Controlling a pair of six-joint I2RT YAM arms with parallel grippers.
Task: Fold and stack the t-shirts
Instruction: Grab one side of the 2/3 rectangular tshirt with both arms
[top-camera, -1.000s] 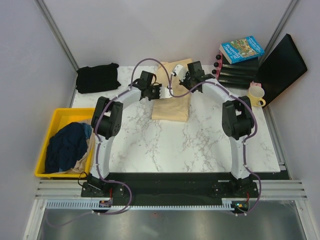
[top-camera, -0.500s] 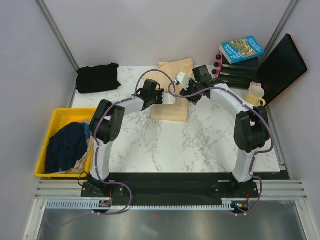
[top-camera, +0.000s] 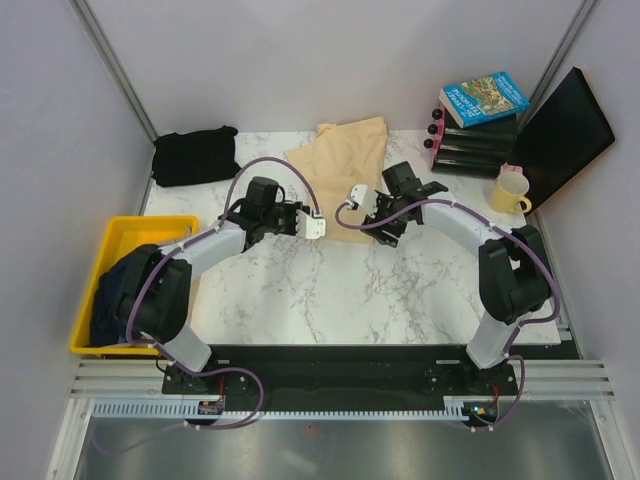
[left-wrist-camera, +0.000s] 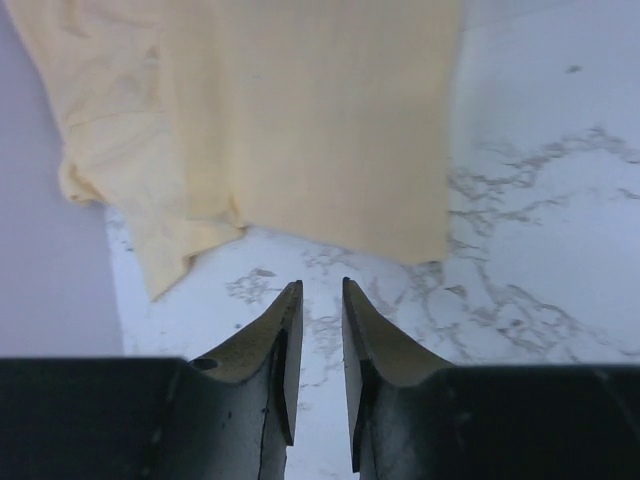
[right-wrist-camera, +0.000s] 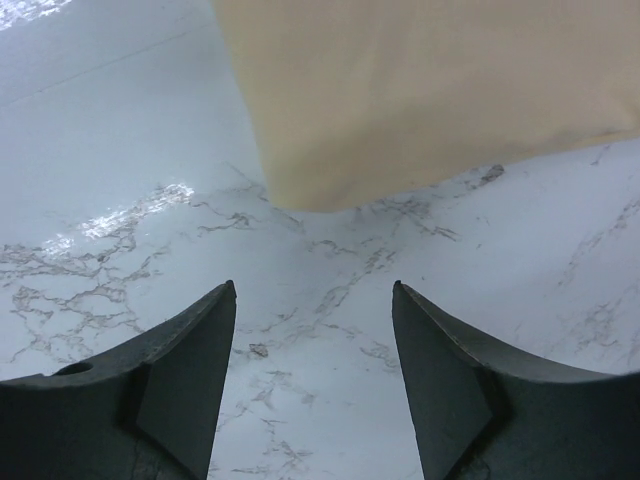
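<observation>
The pale cream t-shirt (top-camera: 340, 158) lies flat at the back middle of the marble table (top-camera: 380, 290). Its near edge shows ahead of the fingers in the left wrist view (left-wrist-camera: 300, 120) and the right wrist view (right-wrist-camera: 430, 90). My left gripper (top-camera: 303, 217) (left-wrist-camera: 320, 285) hovers just short of that edge, its jaws a narrow gap apart with nothing between them. My right gripper (top-camera: 373, 211) (right-wrist-camera: 313, 287) stands wide open over bare marble beside it. A folded black t-shirt (top-camera: 195, 156) rests at the back left. A dark navy t-shirt (top-camera: 128, 290) lies bunched in the yellow bin (top-camera: 140, 222).
Books (top-camera: 483, 98) on a stack of black items (top-camera: 478, 148), a leaning black panel (top-camera: 562, 125) and a yellow mug (top-camera: 512, 192) crowd the back right corner. The yellow bin hangs off the table's left side.
Both grippers have opened, let go of the cream t-shirt and drawn back toward the near side. The shirt still lies flat where it was.
</observation>
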